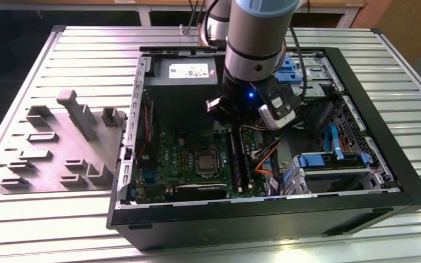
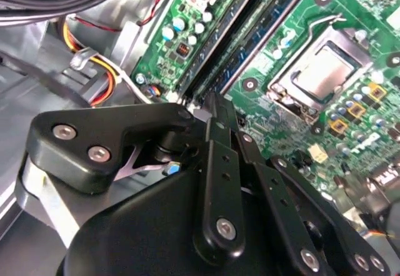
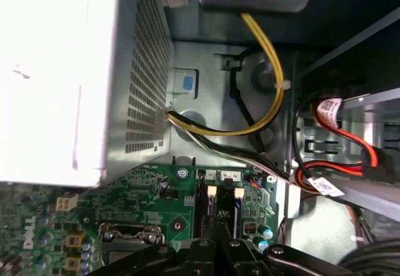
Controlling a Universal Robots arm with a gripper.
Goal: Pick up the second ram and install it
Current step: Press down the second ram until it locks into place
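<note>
My gripper [image 1: 232, 130] reaches down inside the open computer case, over the far end of the long black memory sockets [image 1: 238, 160] on the green motherboard [image 1: 188, 159]. In the second wrist view its black fingers [image 2: 215, 157] lie close together, the gripper [image 2: 211, 104] shut, its tip at the end of the sockets. A thin blue-green ram [image 2: 247, 48] stands on edge in the sockets, running away from the fingertips. I cannot tell whether the fingers clamp it or only rest on it. The first wrist view has the gripper [image 3: 215, 243] just before the socket ends with white clips [image 3: 211, 191].
The processor socket [image 1: 206, 163] lies beside the memory sockets. A power supply [image 1: 185, 74], yellow and red cables [image 3: 269, 70] and blue drive bays [image 1: 328, 161] crowd the case. A grey fixture plate [image 1: 57, 159] with blocks lies on the table at the exterior view's left.
</note>
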